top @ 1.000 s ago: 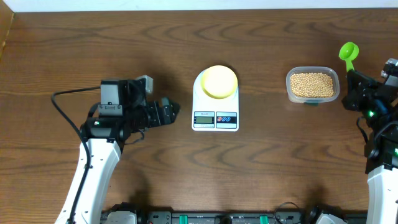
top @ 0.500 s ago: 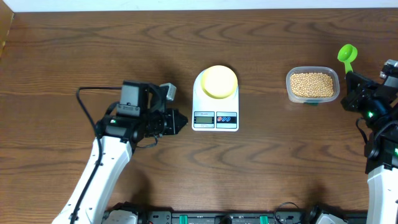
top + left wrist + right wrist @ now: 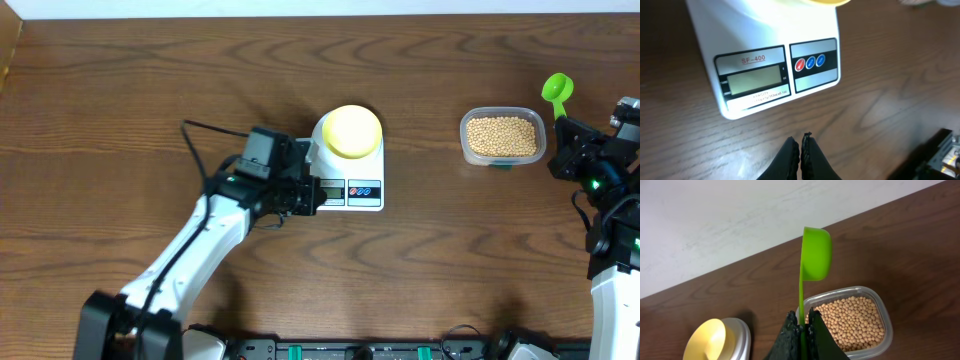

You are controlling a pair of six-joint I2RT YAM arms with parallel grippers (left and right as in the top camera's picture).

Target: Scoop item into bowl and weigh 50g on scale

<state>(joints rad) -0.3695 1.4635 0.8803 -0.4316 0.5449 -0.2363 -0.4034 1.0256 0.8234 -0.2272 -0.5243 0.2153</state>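
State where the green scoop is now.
Overhead, the green scoop is at the far right, gripped by the right tool, just right of the clear bean tub.

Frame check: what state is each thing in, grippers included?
Scale: display blank.
Bowl: empty, on the scale.
Tub: open, holds beans.
Scoop: upright, no beans seen.
Left gripper: shut, empty, before the scale's display.
Right gripper: shut on scoop's handle.

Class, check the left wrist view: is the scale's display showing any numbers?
No, the display on the scale is blank, with no digits lit.
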